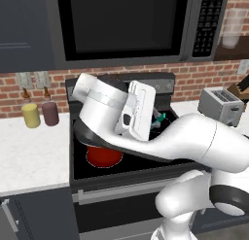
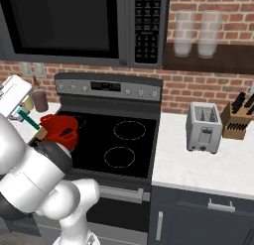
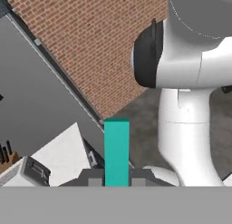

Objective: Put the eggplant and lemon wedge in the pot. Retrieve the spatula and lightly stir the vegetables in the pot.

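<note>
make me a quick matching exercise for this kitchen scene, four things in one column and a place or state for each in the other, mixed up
Things:
1. spatula
2. pot
3. toaster
4. knife block

Places or states:
A. on the stove's front left burner
B. on the counter right of the stove, slots up
C. held in the shut gripper
D. by the brick wall, just right of the toaster

Pairs: 1-C, 2-A, 3-B, 4-D
</note>
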{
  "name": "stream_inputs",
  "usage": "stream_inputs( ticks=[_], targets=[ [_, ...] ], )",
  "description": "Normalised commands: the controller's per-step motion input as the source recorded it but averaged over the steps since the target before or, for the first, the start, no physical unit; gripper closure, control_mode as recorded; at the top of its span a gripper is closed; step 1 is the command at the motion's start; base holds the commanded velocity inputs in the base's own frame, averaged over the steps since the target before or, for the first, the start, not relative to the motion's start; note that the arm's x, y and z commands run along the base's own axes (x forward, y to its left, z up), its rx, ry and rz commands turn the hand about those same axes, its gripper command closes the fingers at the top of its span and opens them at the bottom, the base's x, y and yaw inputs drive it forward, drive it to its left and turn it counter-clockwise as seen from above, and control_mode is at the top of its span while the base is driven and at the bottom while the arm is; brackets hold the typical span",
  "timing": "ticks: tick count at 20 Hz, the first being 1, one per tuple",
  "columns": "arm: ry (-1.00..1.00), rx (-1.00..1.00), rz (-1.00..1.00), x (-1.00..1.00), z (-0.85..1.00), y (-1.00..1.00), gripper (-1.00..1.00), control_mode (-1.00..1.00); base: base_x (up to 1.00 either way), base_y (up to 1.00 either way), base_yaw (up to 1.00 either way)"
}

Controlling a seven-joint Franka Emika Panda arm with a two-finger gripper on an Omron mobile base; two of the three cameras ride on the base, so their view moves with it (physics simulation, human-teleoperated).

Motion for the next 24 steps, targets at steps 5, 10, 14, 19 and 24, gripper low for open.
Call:
stream_inputs(
  ticks=[5,10,14,19,24],
  targets=[
    [0.03,-0.04,0.0,0.1,0.33,-0.06,1.0,-1.0,0.0,0.0,0.0],
    [0.11,0.0,0.0,0.34,-0.06,0.0,1.0,-1.0,0.0,0.0,0.0],
    [0.19,-0.02,0.0,0.53,-0.32,-0.01,1.0,-1.0,0.0,0.0,0.0],
    [0.12,-0.02,0.02,0.55,-0.02,0.0,1.0,-1.0,0.0,0.0,0.0],
    [0.07,0.0,0.04,0.38,-0.01,0.0,1.0,-1.0,0.0,0.0,0.0]
  ],
)
